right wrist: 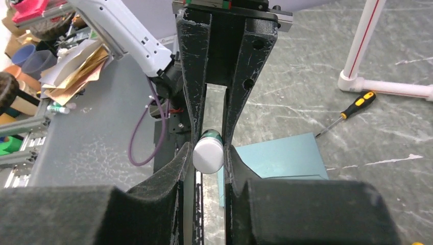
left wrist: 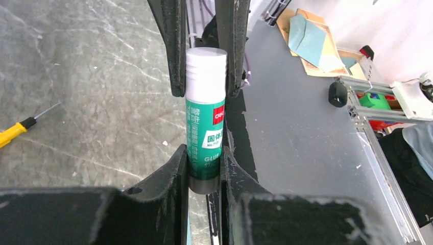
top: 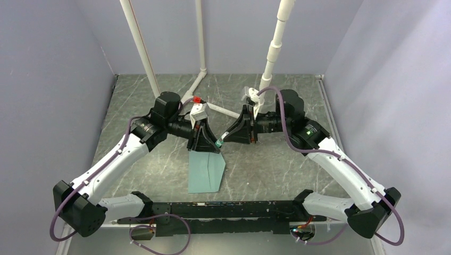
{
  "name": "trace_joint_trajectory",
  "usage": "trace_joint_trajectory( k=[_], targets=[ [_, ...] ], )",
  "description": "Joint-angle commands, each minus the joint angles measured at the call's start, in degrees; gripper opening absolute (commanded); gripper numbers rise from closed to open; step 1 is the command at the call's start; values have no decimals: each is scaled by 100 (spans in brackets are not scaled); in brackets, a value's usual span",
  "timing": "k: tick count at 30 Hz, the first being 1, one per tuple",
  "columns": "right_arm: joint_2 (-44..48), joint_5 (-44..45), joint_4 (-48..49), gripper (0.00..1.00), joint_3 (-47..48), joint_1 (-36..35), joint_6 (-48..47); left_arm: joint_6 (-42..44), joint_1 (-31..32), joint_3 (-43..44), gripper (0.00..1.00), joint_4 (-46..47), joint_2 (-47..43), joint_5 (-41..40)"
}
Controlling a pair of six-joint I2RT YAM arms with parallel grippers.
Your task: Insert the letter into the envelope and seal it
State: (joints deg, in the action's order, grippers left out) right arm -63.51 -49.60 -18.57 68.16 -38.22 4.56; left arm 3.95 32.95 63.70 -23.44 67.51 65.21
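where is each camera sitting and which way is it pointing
top external: fixed above and behind the bases, looking down on the table; both arms show, left gripper and right gripper meeting above the envelope.
left wrist: on the left wrist, looking along its own fingers, shut on the green body of the glue stick.
right wrist: on the right wrist, looking along its own fingers, shut on the stick's white cap, envelope beyond.
shared: both wrist views show the glue stick and a yellow screwdriver.

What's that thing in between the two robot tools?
A green glue stick with a white cap. The left tool pinches its green body and the right tool pinches the cap, seen best in both wrist views.
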Motion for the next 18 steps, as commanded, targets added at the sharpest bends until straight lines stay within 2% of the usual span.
trace_joint_trajectory(
  k=[1,2,3,5,7,8,11,16,18],
  targets=[
    [188,-9,8,0,145,-46,-336,42,-52,188,2,329,-75,218],
    [149,508,22,1,165,-46,-13,-8,-52,134,2,430,-124,49],
    [91,996,-5,11,189,-46,252,-72,-52,62,2,546,-188,-91],
    [2,1998,-71,56,200,-46,911,-190,-52,-81,3,792,-333,-489],
    [-71,2750,-160,75,158,-45,1492,-308,-54,-225,2,1002,-434,-651],
    [-71,2904,-138,78,90,-44,1747,-333,-56,-279,2,1051,-471,-702],
    [8,2708,292,76,-182,-45,2376,-287,-52,-321,2,988,-484,-764],
    [-220,2302,181,57,101,-50,2646,-25,-52,-157,3,469,-352,-719],
    [-345,2289,0,53,258,-54,2571,79,-54,-89,3,303,-299,-701]
  ],
)
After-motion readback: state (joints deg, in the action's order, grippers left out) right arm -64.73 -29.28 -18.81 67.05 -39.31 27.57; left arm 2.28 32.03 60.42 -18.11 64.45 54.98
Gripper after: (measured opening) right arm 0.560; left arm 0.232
